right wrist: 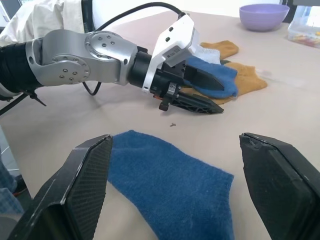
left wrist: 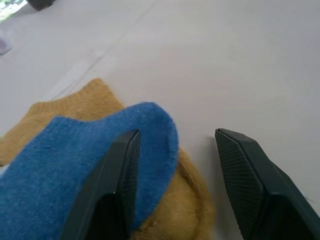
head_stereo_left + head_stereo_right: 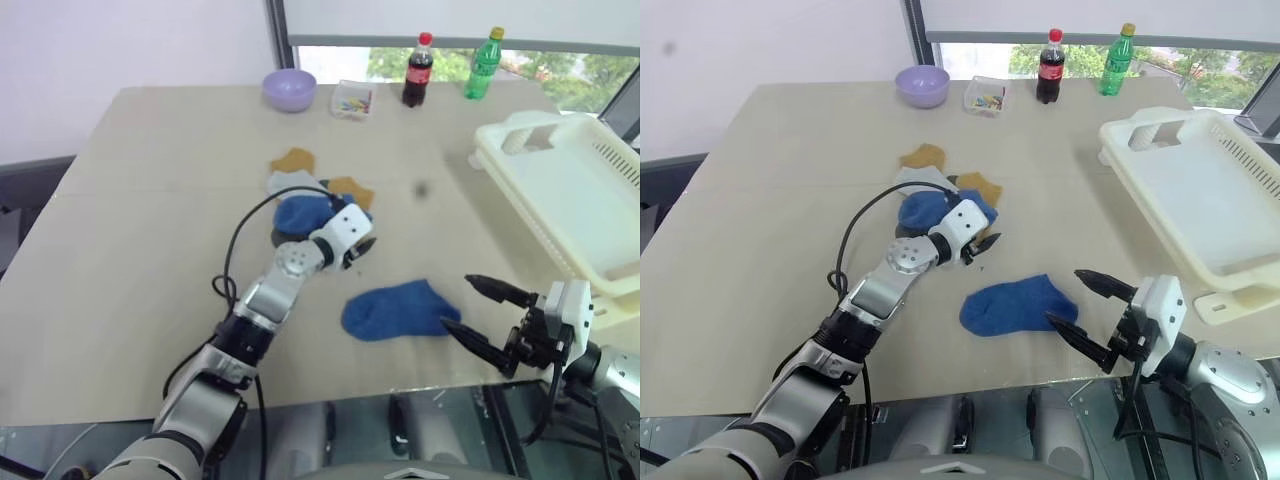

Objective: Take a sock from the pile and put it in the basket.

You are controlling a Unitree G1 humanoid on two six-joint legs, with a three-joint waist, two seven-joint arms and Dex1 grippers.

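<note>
I am working from the table [image 3: 120, 300] downward. The basket [image 3: 570, 200] is sitting at the table's right edge, well apart from everything else, and it looks empty to me. The pile [image 3: 315, 195] is lying near the middle of the table, toward the far edge, and a single blue sock [image 3: 395, 310] is lying flat nearer the front edge, apart from the pile.

I am holding the left gripper [image 3: 980, 243] at the pile's near side with its jaws apart, holding nothing. One finger is lying over the pile's top blue sock [image 2: 75, 165] and the other over bare table. To grip well, I judge I should be closing on that blue toe alone, keeping the finger clear of the mustard sock [image 2: 185, 200] under it, so only one comes away.

The right gripper [image 3: 475, 315] is hovering at the front edge just beside the lone sock, jaws wide apart and empty.

The head views are giving me the basket and the whole layout. The left wrist view is showing how blue overlaps mustard. The right wrist view is showing the left gripper's fingers lying low against the pile.
</note>
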